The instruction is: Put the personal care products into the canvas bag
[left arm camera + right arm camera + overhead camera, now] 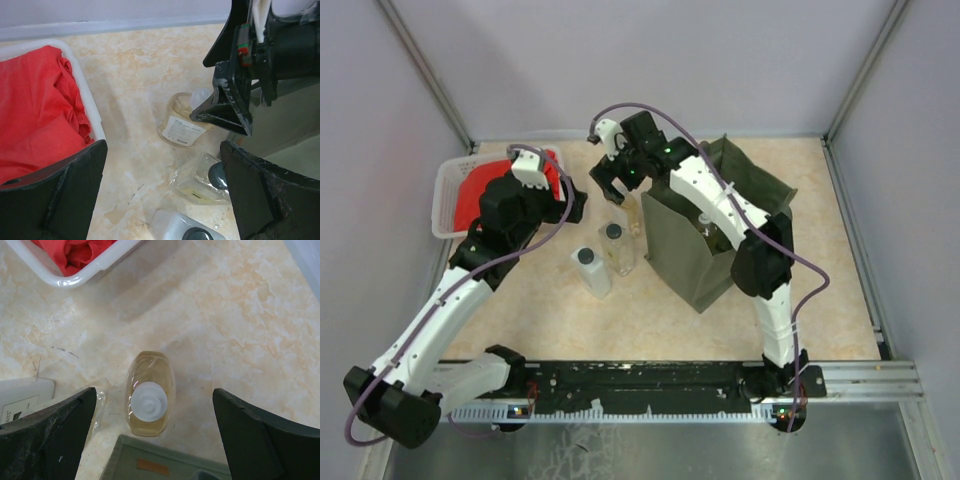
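Note:
An amber bottle with a white cap (149,400) stands upright beside the olive-green canvas bag (715,240). My right gripper (153,407) hovers straight above this bottle, open and empty, a finger on each side. It also shows in the top view (623,188). A clear bottle with a black cap (617,245) and a white bottle with a dark-grey cap (590,270) stand just left of the bag. A second white-capped bottle (705,228) shows inside the bag. My left gripper (162,200) is open and empty above the table, left of the bottles.
A white lattice basket (448,195) with a red cloth (35,110) stands at the back left, next to my left gripper. My right arm (720,200) reaches across the bag's top. The bag's edge (160,465) lies close to the amber bottle.

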Robot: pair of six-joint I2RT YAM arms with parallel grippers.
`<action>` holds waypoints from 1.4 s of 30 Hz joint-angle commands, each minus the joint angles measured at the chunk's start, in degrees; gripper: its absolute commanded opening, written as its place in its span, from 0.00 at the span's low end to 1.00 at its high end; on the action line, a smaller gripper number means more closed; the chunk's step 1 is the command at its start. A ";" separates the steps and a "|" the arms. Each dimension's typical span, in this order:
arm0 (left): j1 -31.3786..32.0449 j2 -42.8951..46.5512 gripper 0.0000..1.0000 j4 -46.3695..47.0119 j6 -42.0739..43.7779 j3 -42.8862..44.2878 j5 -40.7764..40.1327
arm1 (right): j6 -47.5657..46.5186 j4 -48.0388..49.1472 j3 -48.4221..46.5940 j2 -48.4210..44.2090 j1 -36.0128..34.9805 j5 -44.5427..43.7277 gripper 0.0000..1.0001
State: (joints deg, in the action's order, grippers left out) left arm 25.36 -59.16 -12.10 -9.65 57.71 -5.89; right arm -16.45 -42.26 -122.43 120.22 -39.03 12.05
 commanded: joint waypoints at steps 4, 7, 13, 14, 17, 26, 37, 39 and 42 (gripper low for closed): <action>-0.13 2.85 1.00 -0.42 -1.02 -1.51 0.55 | -0.48 -1.27 -1.02 0.82 -0.83 -1.19 0.99; -0.08 2.91 1.00 -0.30 -1.06 -1.88 0.72 | -0.46 -1.59 -0.23 2.01 -1.16 -1.01 0.99; -0.06 2.76 1.00 0.05 -1.08 -2.17 0.89 | -0.85 -2.24 0.35 4.80 -2.05 -1.22 0.92; -0.05 2.81 1.00 0.10 -1.07 -2.17 0.93 | -0.77 -2.29 0.35 5.15 -2.14 -1.50 0.91; -0.10 2.66 1.00 0.31 -1.03 -2.25 1.02 | -0.98 -2.32 0.64 5.97 -2.39 -2.08 0.82; -0.10 1.88 1.00 0.83 -1.07 -2.28 1.28 | -1.75 -3.14 1.42 6.58 -2.73 -4.42 0.33; -0.07 0.83 1.00 6.55 -1.60 -2.74 10.28 | 1.33 8.37 1.43 -2.64 -2.72 -13.95 0.00; -0.10 0.36 1.00 7.61 -1.59 -2.71 12.26 | 1.28 9.86 -1.29 -3.90 -2.72 -16.81 0.00; -0.06 -0.52 1.00 8.49 -1.56 -2.24 15.60 | 0.76 12.27 -5.59 -5.66 -2.64 -21.00 0.00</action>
State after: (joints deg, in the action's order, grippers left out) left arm 25.36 -58.83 -7.40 -10.72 55.35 3.49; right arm -15.25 -41.43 -119.15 124.88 -41.47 -1.10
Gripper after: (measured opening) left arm 0.998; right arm 0.533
